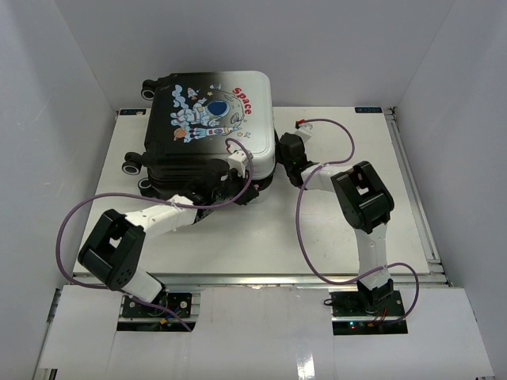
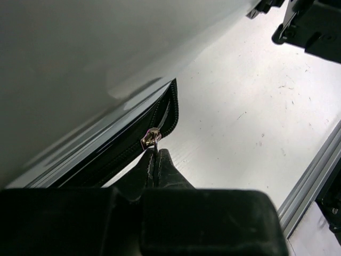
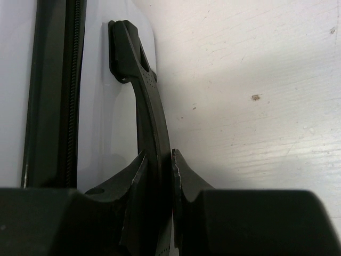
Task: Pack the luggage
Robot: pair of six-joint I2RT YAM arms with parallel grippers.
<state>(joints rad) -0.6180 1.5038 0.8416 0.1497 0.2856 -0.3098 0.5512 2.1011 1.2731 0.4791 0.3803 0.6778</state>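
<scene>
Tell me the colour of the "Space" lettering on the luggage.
Red, on the pale end of the luggage; the top external view shows it best.

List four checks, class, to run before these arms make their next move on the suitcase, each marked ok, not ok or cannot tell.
1. The left end effector pinches the zipper pull: ok.
2. The right end effector clamps the handle: ok.
3. The suitcase lies flat, printed side up: ok.
4. The zipper is closed all round: cannot tell.
</scene>
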